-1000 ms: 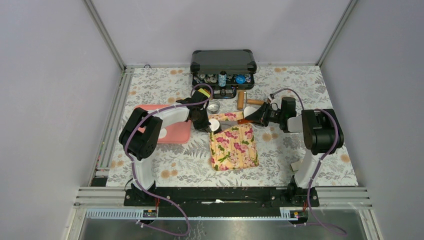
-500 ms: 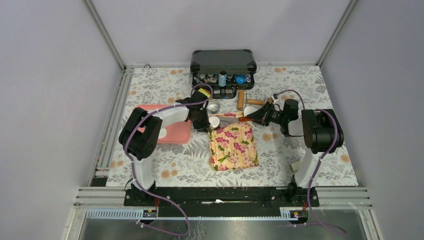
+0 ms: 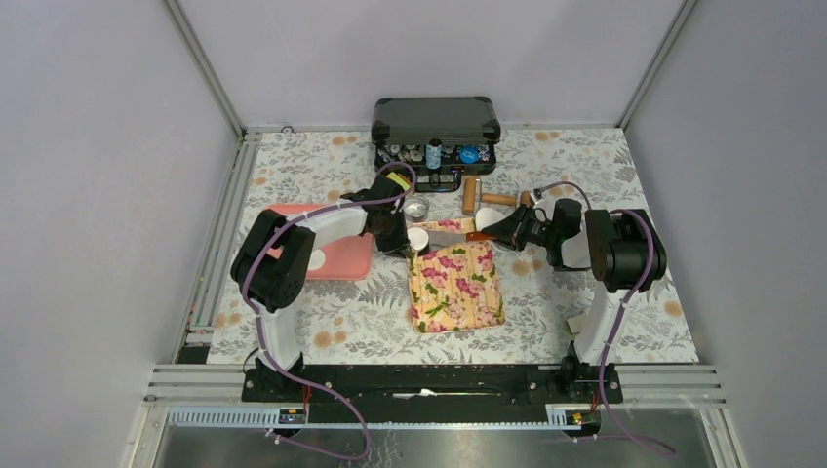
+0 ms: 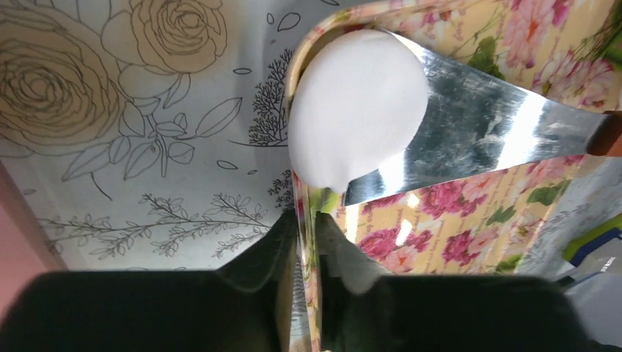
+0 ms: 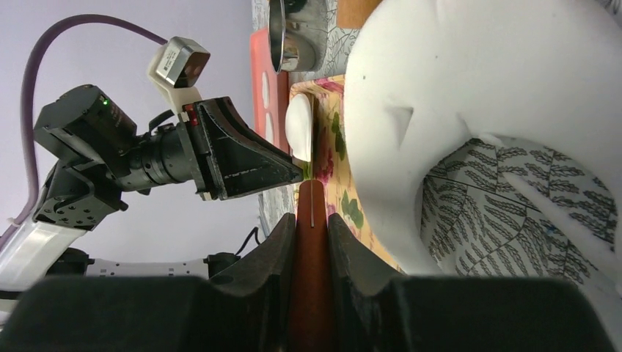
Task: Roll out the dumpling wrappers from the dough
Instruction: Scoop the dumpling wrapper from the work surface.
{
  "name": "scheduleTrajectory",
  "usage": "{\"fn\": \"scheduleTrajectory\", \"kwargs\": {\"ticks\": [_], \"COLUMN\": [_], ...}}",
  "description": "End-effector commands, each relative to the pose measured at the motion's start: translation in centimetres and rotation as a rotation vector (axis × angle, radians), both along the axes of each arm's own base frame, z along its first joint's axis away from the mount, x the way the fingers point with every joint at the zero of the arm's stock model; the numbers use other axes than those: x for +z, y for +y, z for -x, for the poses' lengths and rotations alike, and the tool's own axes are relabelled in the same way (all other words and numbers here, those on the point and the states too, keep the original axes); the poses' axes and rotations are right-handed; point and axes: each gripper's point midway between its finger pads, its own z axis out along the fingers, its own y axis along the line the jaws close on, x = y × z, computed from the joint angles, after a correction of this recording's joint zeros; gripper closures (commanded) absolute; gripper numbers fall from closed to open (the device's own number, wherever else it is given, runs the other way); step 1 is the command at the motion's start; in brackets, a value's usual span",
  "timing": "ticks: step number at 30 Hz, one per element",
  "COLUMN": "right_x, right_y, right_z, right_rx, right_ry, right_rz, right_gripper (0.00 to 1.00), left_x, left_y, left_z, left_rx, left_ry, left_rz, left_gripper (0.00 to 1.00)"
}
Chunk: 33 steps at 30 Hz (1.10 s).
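A thin white dumpling wrapper (image 4: 357, 103) lies on the tip of a steel knife blade (image 4: 477, 132), over the far left corner of the floral mat (image 4: 440, 227). My left gripper (image 4: 308, 227) is shut on the mat's left edge just below the wrapper. My right gripper (image 5: 312, 213) is shut on the knife's brown handle (image 5: 312, 242). From above, the wrapper (image 3: 417, 239) sits between the left gripper (image 3: 402, 244) and the right gripper (image 3: 491, 234). A large white dough lump (image 5: 477, 95) lies close beside the right gripper.
A pink tray (image 3: 341, 261) holding a white disc (image 3: 317, 259) lies left of the mat. A silver tin (image 3: 417, 209), a wooden rolling pin (image 3: 471, 195) and an open black case (image 3: 435, 132) stand behind. A small white-and-green block (image 3: 577, 322) lies by the right arm's base.
The right wrist has shifted slightly right and nearer with the knife. The wrapper has moved a little toward the mat's far corner. The left gripper has stayed on the mat edge.
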Motion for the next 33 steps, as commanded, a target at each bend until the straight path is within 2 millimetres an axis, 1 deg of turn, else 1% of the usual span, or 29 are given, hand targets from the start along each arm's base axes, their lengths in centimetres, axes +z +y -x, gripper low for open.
{"fn": "scheduleTrajectory", "kwargs": {"ticks": [1, 2, 5, 8, 10, 12, 13, 15, 18, 21, 24, 26, 30, 32, 33], "right_x": [1.3, 1.2, 1.2, 1.4, 1.9, 2.1, 2.1, 2.0, 1.9, 1.6, 1.3, 1.1, 0.8, 0.8, 0.8], "right_y": [-0.1, -0.2, -0.2, -0.2, 0.0, 0.0, 0.0, 0.0, 0.0, -0.1, -0.2, -0.2, -0.3, -0.3, -0.3], "right_z": [-0.8, -0.9, -1.1, -1.2, -1.3, -1.3, -1.2, -1.2, -1.1, -1.1, -1.2, -1.2, -1.2, -1.3, -1.3], "right_rx": [0.011, 0.01, 0.008, 0.012, 0.015, 0.015, 0.012, 0.01, 0.005, 0.003, 0.0, -0.001, -0.001, 0.0, 0.0], "right_ry": [-0.086, -0.085, -0.1, -0.117, -0.132, -0.13, -0.129, -0.127, -0.125, -0.12, -0.117, -0.114, -0.11, -0.112, -0.115], "right_rz": [0.033, 0.034, 0.044, 0.041, 0.015, -0.005, -0.008, -0.007, -0.002, 0.01, 0.025, 0.034, 0.043, 0.044, 0.044], "right_gripper": [1.0, 1.0, 1.0, 1.0, 1.0, 1.0, 1.0, 1.0, 1.0, 1.0, 1.0, 1.0, 1.0, 1.0, 1.0], "left_x": [4.5, 4.8, 6.0, 6.9, 7.0, 6.9, 6.9, 6.9, 6.8, 7.0, 7.7, 8.3, 8.7, 8.6, 8.5], "left_y": [-1.5, -1.7, -2.3, -3.0, -3.1, -3.1, -3.0, -3.0, -2.8, -2.5, -1.6, -0.3, 2.8, 3.5, 3.5], "left_z": [-1.6, -1.6, -1.7, -1.4, -1.3, -1.3, -1.2, -1.3, -1.3, -1.6, -2.8, -4.1, -6.7, -7.7, -8.1], "left_rx": [-0.052, -0.059, -0.089, -0.118, -0.126, -0.131, -0.133, -0.14, -0.14, -0.135, -0.111, -0.072, 0.003, 0.02, 0.017], "left_ry": [-0.115, -0.122, -0.146, -0.159, -0.161, -0.162, -0.163, -0.168, -0.17, -0.178, -0.203, -0.224, -0.282, -0.303, -0.303], "left_rz": [0.101, 0.109, 0.15, 0.194, 0.208, 0.21, 0.209, 0.205, 0.205, 0.205, 0.199, 0.182, 0.084, 0.041, 0.032], "left_gripper": [0.9, 0.92, 0.94, 0.93, 0.88, 0.79, 0.75, 0.69, 0.66, 0.66, 0.66, 0.66, 0.66, 0.69, 0.74]}}
